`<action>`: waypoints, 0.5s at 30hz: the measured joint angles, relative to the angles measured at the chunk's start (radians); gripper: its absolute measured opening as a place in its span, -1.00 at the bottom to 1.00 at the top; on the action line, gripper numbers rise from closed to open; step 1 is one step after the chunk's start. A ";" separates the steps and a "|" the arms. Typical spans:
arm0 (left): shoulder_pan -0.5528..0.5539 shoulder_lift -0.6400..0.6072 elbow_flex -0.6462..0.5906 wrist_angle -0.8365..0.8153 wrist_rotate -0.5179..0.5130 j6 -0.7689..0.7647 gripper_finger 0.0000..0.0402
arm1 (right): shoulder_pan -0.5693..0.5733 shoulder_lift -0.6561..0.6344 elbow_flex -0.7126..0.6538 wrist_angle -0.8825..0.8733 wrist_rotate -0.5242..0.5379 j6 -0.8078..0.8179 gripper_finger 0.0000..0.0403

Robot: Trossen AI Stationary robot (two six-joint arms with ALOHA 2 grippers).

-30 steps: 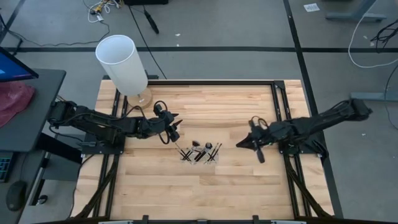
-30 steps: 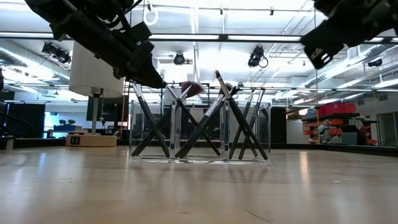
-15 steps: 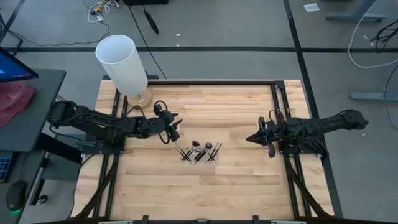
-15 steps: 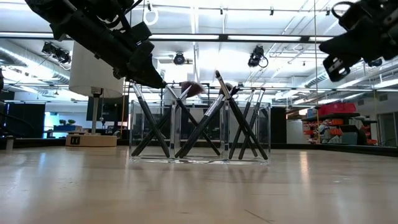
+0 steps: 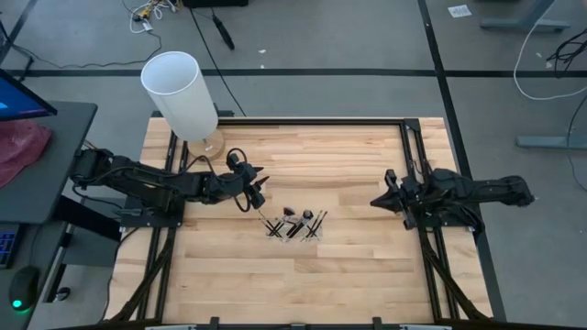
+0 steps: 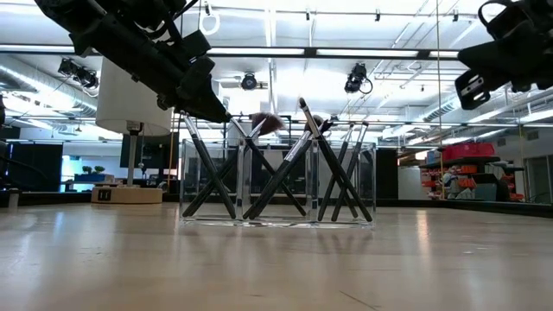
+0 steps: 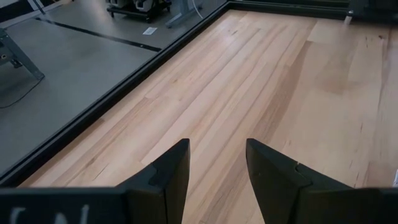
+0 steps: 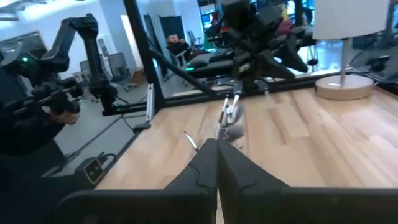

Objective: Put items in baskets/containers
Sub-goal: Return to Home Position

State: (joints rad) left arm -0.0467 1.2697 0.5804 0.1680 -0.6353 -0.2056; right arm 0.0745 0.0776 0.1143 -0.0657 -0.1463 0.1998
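Several thin black makeup brushes (image 6: 285, 173) stand crossed in a low clear plastic holder (image 6: 367, 186) near the table's middle (image 5: 295, 224). Their lower ends rest on its floor and their shafts lean on its walls. My left gripper (image 5: 260, 191) hovers open just left of and above the holder (image 6: 223, 114). Its wrist view shows only bare wood between the fingers (image 7: 217, 149). My right gripper (image 5: 374, 201) is shut and empty, well to the holder's right. In its wrist view (image 8: 216, 144) it points at the brushes (image 8: 229, 115).
A tall white cylinder on a round wooden base (image 5: 181, 92) stands at the table's far left corner, behind my left arm. Black frame rails (image 5: 410, 147) run along both sides of the table. Bare wood (image 5: 293, 284) fills the near half.
My right arm has drawn back toward the table's right edge, away from the holder, and its gripper has turned about its axis. My left arm, the brushes and the holder have stayed as they were.
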 joint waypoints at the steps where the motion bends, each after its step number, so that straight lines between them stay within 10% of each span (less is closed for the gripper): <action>1: 0.000 0.000 0.000 0.000 0.000 -0.002 -0.20 | -0.009 -0.019 0.000 -0.020 -0.004 -0.003 -0.98; 15: 0.000 0.000 0.000 0.008 0.000 -0.014 -0.20 | -0.043 -0.077 -0.097 0.109 -0.019 -0.038 -0.99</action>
State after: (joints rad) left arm -0.0467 1.2697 0.5808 0.1765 -0.6353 -0.2199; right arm 0.0314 0.0006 0.0174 0.0434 -0.1654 0.1619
